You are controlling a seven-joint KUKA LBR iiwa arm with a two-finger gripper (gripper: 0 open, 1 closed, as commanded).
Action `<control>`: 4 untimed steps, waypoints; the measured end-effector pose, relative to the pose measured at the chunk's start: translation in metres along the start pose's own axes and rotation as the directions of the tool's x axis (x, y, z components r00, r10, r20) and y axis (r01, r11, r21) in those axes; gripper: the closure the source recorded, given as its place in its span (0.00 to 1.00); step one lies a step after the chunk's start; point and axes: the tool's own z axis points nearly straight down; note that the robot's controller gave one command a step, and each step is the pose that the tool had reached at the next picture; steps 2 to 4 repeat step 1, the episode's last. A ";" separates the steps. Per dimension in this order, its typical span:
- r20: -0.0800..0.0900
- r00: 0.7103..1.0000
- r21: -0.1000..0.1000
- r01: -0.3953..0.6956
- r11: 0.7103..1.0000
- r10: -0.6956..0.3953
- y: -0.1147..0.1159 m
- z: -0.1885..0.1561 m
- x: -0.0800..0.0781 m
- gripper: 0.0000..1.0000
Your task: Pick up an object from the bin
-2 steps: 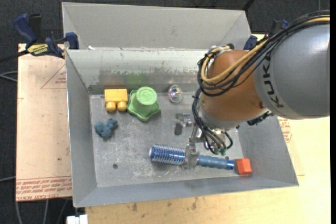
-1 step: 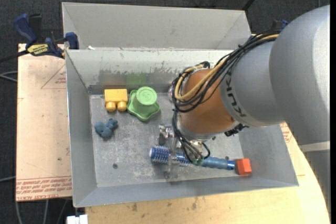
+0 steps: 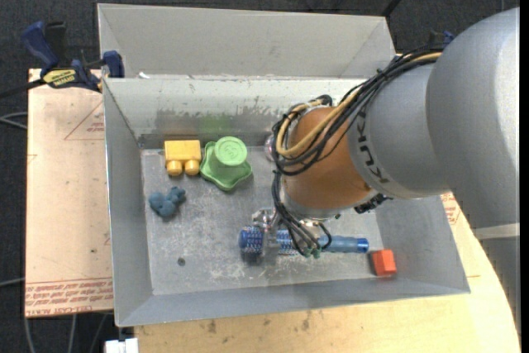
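tool [image 3: 269,228] low, over blue ridged piece [image 3: 251,241]

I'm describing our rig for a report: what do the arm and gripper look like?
The arm is a thick, rounded silver-grey body with black KUKA lettering. An orange cover wraps its wrist, with black and yellow cables looped around it. The small metal gripper below trails thin coloured wires.

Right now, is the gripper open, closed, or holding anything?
Gripper: cannot be told; it is down right at the blue ridged thing.
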 end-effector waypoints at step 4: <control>0.011 0.998 -0.001 0.065 0.998 -0.065 0.021 -0.203 0.020 1.00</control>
